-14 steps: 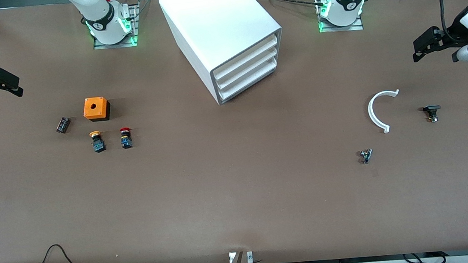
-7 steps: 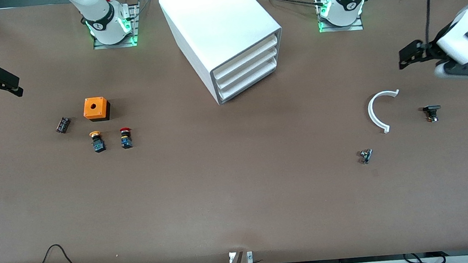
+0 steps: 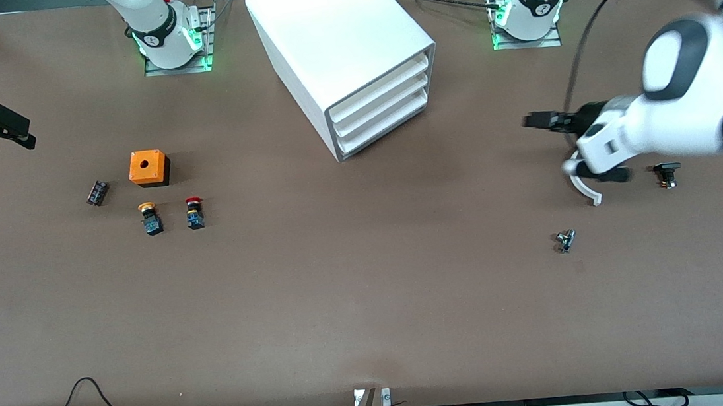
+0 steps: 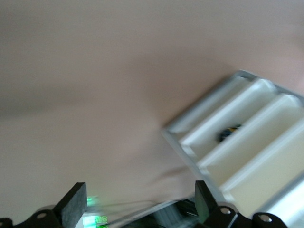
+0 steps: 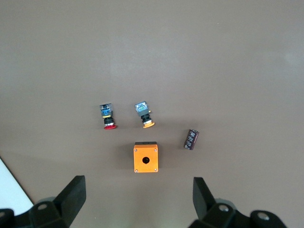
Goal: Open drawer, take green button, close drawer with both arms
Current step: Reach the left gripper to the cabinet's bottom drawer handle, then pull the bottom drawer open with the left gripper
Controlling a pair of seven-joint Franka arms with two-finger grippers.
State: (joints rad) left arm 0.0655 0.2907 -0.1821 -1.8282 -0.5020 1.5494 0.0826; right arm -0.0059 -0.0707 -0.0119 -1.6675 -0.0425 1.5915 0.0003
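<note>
The white cabinet (image 3: 346, 45) stands at the back middle of the table, its three drawers pushed in. The lowest drawer (image 3: 387, 124) also shows in the left wrist view (image 4: 209, 128), where a small dark thing (image 4: 229, 133) lies in it, too blurred to name. No green-capped button can be made out. My left gripper (image 3: 534, 121) is open and empty in the air over the table, toward the left arm's end from the drawer fronts; its jaws stand wide in the left wrist view (image 4: 137, 204). My right gripper (image 3: 20, 133) waits open and empty at the right arm's end (image 5: 137, 199).
Toward the right arm's end lie an orange box (image 3: 148, 167), a black cylinder (image 3: 97, 192), a yellow-capped button (image 3: 150, 219) and a red-capped button (image 3: 194, 212). Toward the left arm's end lie a white arc (image 3: 589, 194), a black part (image 3: 666, 172) and a small metal part (image 3: 565, 240).
My left arm has swung in from the table's end toward the cabinet, and its gripper now points at the drawer fronts. The right arm has not moved.
</note>
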